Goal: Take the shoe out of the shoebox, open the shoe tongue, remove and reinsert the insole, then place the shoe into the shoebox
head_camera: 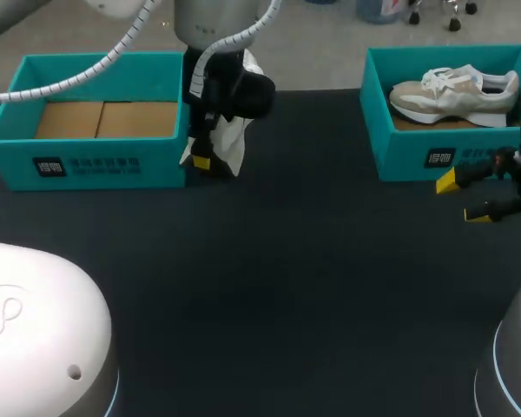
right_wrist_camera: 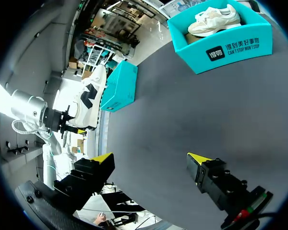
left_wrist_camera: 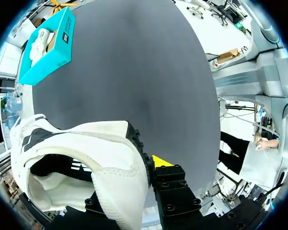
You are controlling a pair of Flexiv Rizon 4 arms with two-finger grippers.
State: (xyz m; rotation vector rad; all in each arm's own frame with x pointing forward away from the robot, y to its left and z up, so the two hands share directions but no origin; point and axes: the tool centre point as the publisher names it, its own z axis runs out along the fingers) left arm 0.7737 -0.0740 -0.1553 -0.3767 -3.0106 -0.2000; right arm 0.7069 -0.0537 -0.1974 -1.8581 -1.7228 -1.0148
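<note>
My left gripper (head_camera: 208, 156) is shut on a white shoe with black markings (head_camera: 235, 137) and holds it in the air just off the right end of the left teal shoebox (head_camera: 95, 165). That box shows only a cardboard floor. In the left wrist view the shoe (left_wrist_camera: 96, 153) fills the space by the gripper, one yellow fingertip (left_wrist_camera: 159, 162) lies against its heel, and the other is hidden. My right gripper (head_camera: 464, 200) (right_wrist_camera: 150, 158) hangs open and empty in front of the right teal shoebox (head_camera: 417, 161) (right_wrist_camera: 225, 50), which holds a beige and white shoe (head_camera: 456, 91) (right_wrist_camera: 213, 20).
The dark table top (head_camera: 278, 287) stretches between the two boxes and toward the near edge. The white bases of my arms (head_camera: 35, 330) stand at both near corners.
</note>
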